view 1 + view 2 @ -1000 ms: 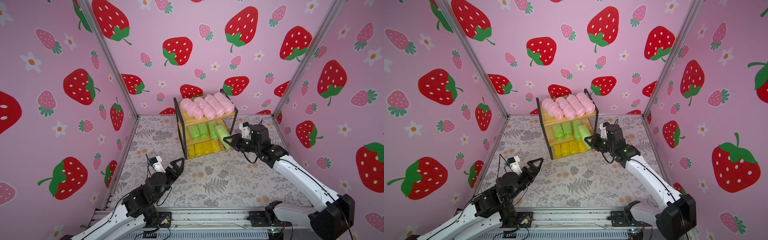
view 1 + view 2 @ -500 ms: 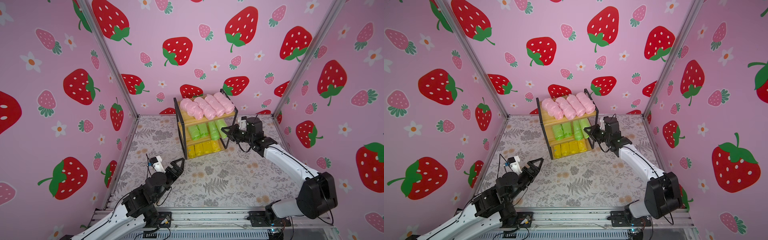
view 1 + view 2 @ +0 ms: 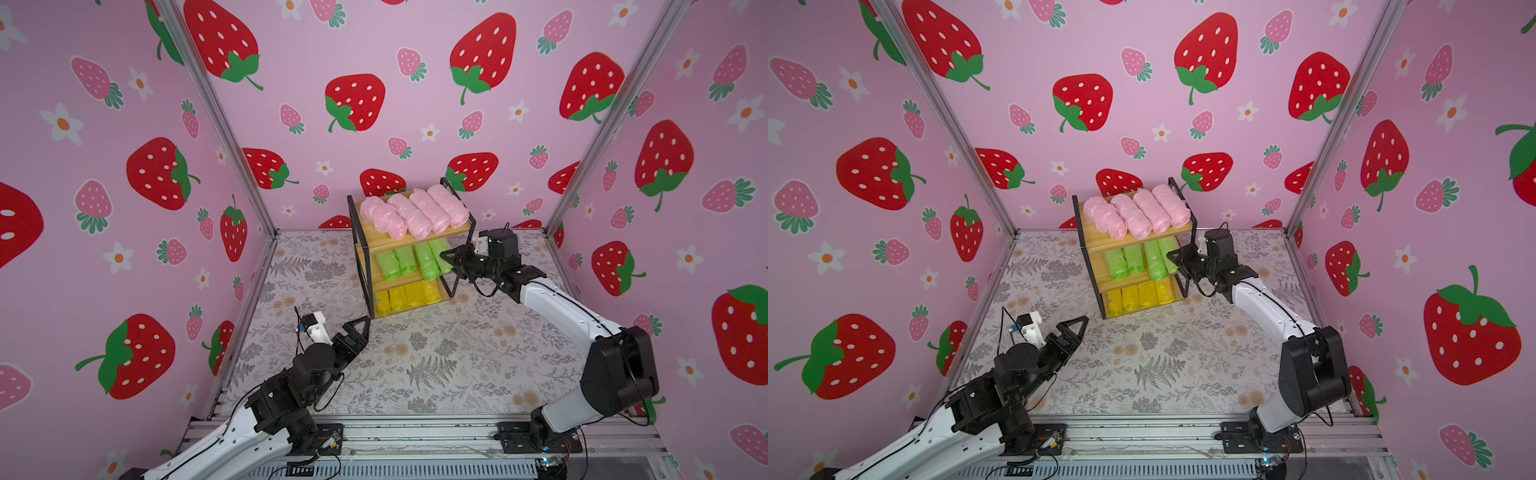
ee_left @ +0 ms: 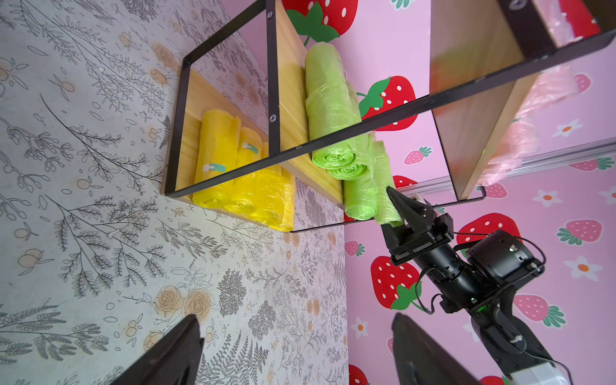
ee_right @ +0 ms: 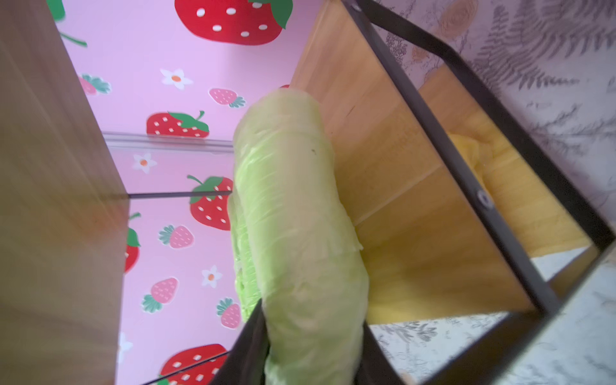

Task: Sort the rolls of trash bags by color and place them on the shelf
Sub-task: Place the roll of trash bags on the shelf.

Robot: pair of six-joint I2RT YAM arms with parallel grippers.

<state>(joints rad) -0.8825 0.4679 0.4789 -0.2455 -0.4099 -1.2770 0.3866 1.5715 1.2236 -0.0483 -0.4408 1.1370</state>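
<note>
Green roll point(image 3: 439, 251) at shelf point(image 3: 358, 253) mid-tier edge, between right gripper point(image 3: 446, 264) fingers point(image 4: 406, 208)

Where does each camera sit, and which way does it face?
Top views: high at the front, looking down toward the shelf; both arms show.
Left wrist: low on the left arm, facing the shelf; its open fingers and the right arm's fingers show.
Right wrist: at the middle tier, looking along the green roll between its fingers.
All share that green roll.

Pink strawberry-print walls point(image 3: 374, 41) enclose a grey floral-patterned floor point(image 3: 436, 365)
</note>
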